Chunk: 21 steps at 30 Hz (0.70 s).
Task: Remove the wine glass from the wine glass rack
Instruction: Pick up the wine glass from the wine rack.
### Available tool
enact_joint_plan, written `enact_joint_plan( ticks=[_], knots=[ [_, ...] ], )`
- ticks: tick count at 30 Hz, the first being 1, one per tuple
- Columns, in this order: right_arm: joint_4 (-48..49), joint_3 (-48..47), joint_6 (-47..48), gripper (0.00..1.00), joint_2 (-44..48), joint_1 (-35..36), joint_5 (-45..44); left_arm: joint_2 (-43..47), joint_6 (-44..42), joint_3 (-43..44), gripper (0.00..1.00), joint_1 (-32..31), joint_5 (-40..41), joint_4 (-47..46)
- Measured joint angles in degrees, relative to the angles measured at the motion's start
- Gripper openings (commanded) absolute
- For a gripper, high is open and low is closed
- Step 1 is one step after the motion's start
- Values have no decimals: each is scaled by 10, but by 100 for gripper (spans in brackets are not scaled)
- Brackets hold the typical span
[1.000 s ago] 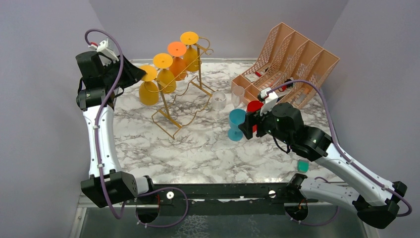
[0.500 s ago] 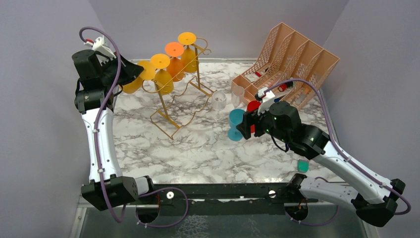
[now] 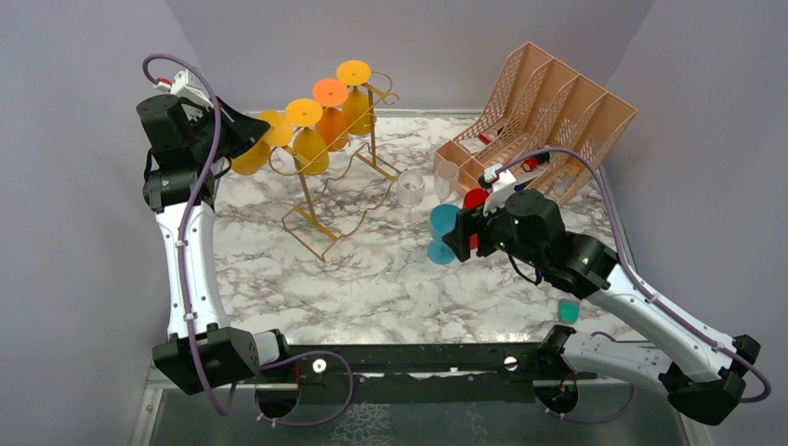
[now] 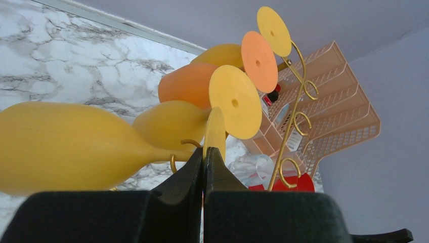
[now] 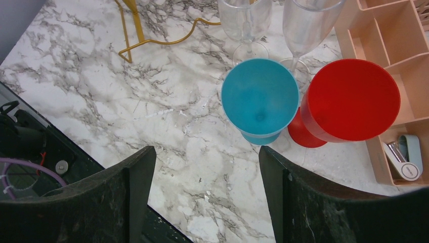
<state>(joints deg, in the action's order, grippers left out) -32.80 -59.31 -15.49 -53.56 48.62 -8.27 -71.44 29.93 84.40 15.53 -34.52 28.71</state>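
Note:
The gold wire wine glass rack [image 3: 321,232] stands at the back left of the marble table. Three upside-down glasses hang from it, yellow [image 3: 311,149], orange [image 3: 333,119] and yellow [image 3: 358,104]. A further yellow wine glass [image 3: 251,158] lies tilted at the rack's left end. My left gripper [image 3: 243,135] is shut on the edge of its foot disc [image 4: 215,134]. Its bowl [image 4: 50,147] points left, and its stem passes a gold hook [image 4: 174,162]. My right gripper [image 5: 202,167] stands open over bare table, just short of a blue glass [image 5: 259,98].
A red glass [image 5: 351,98] and two clear glasses [image 3: 411,190] stand next to the blue one. A peach lattice file organizer [image 3: 548,116] fills the back right corner. A small teal cap [image 3: 568,311] lies near the right arm. Walls close in on both sides.
The left jaws have closed on the yellow glass's foot. Its bowl has swung from hanging straight down to up and left. The right arm has barely moved.

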Motion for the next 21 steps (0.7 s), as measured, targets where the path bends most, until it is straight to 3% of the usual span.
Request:
enact_joint_plan(
  ticks=[21],
  knots=[
    [-3, -2, -10, 77, 6, 0, 0, 40, 71, -37, 0, 1, 30, -70]
  ],
)
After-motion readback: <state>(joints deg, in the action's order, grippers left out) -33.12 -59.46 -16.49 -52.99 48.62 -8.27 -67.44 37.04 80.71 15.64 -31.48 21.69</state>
